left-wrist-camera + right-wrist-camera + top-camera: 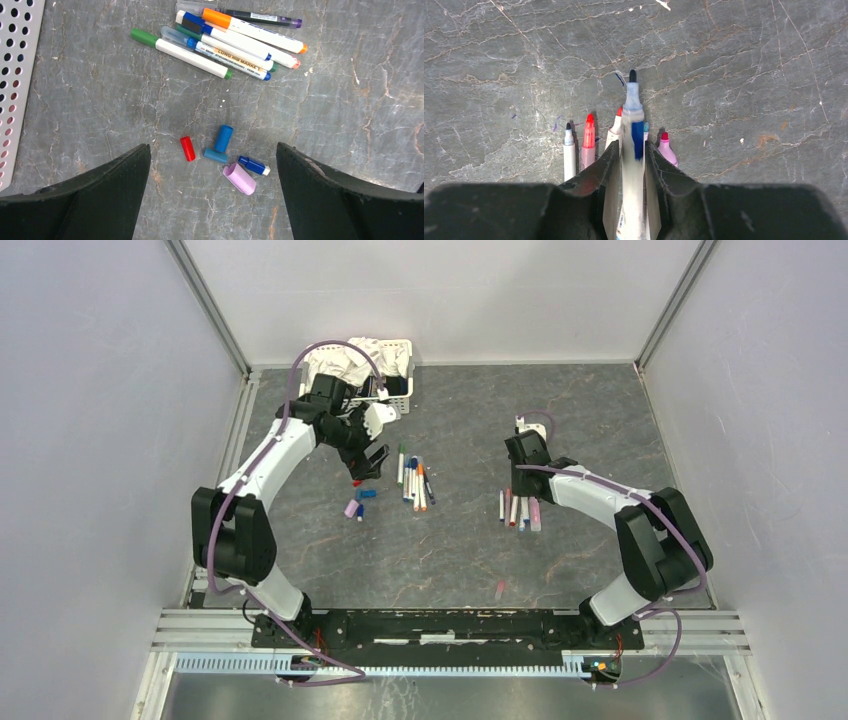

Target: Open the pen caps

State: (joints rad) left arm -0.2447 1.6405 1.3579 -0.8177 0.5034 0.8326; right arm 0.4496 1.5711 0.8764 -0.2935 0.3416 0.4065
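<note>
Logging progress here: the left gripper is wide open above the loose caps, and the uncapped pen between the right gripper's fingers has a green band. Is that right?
One slip: the right wrist view shows the band on that pen between the fingers of the right gripper is blue, not green. The left gripper is indeed wide open above the loose caps.

Six loose caps (223,138) (mixed colours), one basket (15,75).

grey marbled tabletop (620,430), plain white walls (450,290), aluminium corner rails (212,305), soft even light
</note>
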